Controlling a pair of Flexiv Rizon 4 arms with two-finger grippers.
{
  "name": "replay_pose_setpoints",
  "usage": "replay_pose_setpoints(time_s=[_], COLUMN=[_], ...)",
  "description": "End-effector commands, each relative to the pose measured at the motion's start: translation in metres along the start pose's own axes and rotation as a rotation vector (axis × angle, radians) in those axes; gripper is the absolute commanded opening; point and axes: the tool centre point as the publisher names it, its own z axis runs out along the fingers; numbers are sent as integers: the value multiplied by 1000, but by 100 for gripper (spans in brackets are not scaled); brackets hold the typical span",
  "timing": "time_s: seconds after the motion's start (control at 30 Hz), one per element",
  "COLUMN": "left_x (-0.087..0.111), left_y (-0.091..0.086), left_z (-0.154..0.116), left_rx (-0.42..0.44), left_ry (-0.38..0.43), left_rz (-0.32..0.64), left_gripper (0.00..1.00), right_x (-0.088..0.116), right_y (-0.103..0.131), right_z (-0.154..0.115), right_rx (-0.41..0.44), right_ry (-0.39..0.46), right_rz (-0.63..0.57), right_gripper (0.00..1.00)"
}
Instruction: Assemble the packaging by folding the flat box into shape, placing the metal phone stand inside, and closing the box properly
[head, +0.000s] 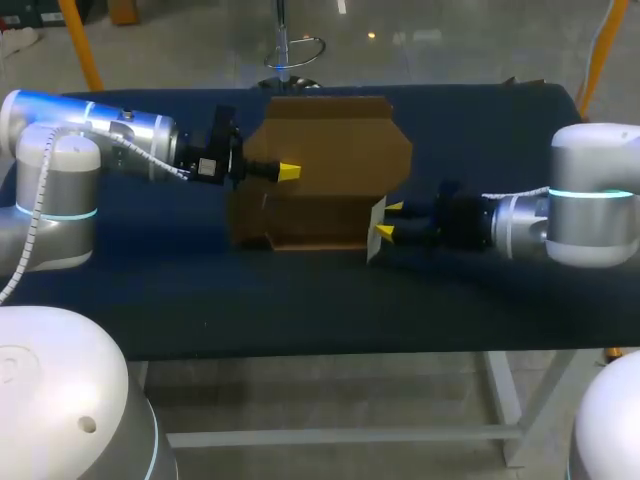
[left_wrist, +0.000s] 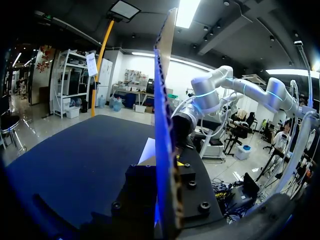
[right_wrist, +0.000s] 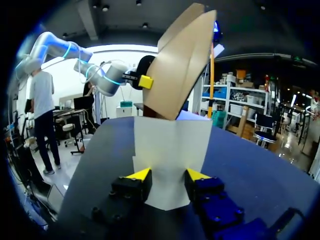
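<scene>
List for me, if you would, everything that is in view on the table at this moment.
cardboard box: one, brown, partly folded, standing mid table.
white flap: one, white, at the box's right end.
table: one, dark blue, under the box.
left gripper: one, black with yellow tips, shut on the box's raised upper panel from the left side.
right gripper: one, black with yellow tips, at the white flap.
left arm: one, silver, coming in from the left.
right arm: one, silver, coming in from the right.
</scene>
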Motion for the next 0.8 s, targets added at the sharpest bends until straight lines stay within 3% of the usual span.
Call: replay_pose_setpoints(time_s=[0.03, 0.6, 0.67, 0.8], left_x=[-1, -1, -1, -1], left_y=[4, 4, 4, 4], left_z=[1, 1, 1, 1], left_rx=[-3, -3, -3, -3], left_ry=[2, 2, 2, 2], left_rz=[0, 0, 0, 0], left_gripper=[0, 0, 0, 0], right_x=[5, 2, 3, 4], right_y=[0, -4, -4, -4], right_z=[4, 11, 13, 16], right_rx=[-14, 2, 8, 16], right_ry=[-44, -217, -240, -275], right_rz=[7, 90, 95, 106], right_gripper=[48, 49, 53, 50])
